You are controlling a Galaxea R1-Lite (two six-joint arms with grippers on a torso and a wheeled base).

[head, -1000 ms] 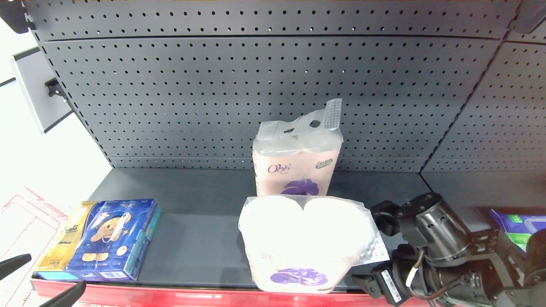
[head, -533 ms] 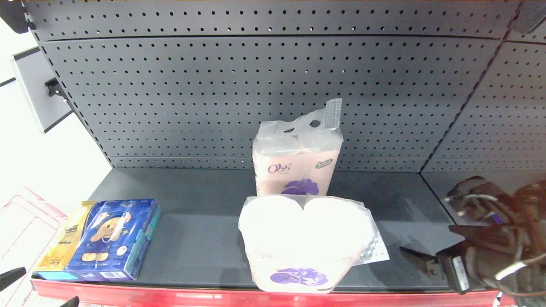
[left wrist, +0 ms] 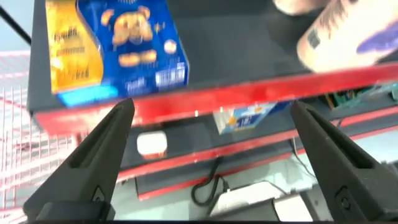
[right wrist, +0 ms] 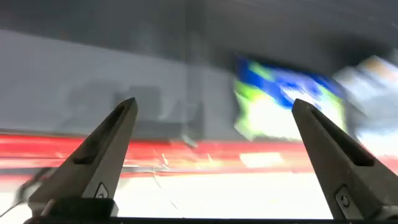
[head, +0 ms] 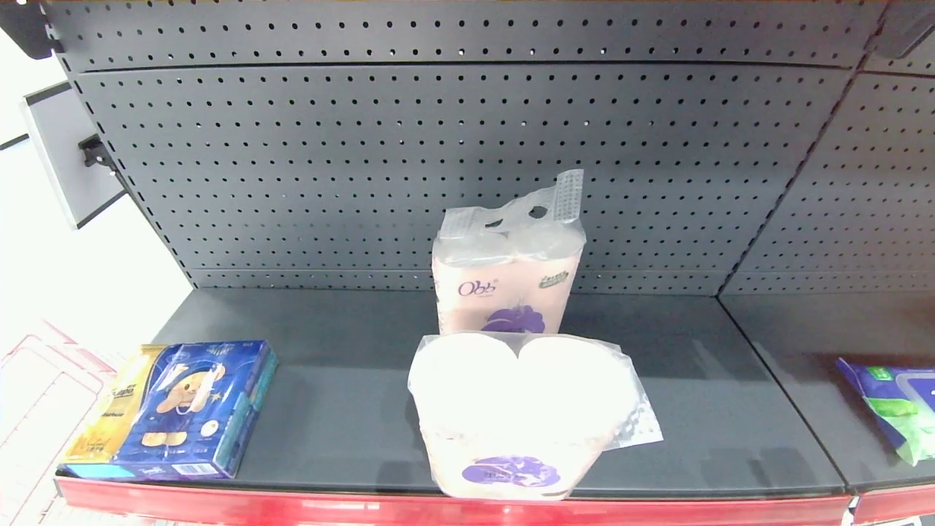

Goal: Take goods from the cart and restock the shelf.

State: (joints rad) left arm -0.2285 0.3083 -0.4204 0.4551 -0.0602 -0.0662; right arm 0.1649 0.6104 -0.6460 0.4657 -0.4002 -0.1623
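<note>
- Dark shelf (head: 350,409), pegboard (head: 365,183) behind; two toilet roll packs mid-shelf, near pack (head: 522,409) in front of far pack (head: 508,281), tissue box (head: 186,405) at left.
- Left end effector (left wrist: 212,106) and right end effector (right wrist: 214,102) both released, before the shelf's red lip.

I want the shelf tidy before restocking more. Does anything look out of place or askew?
The front roll pack sits at the very edge of the shelf, its base seeming to reach over the red lip, and its handle flap sticks out sideways. The back pack stands upright. Nothing looks spilled or torn.
</note>
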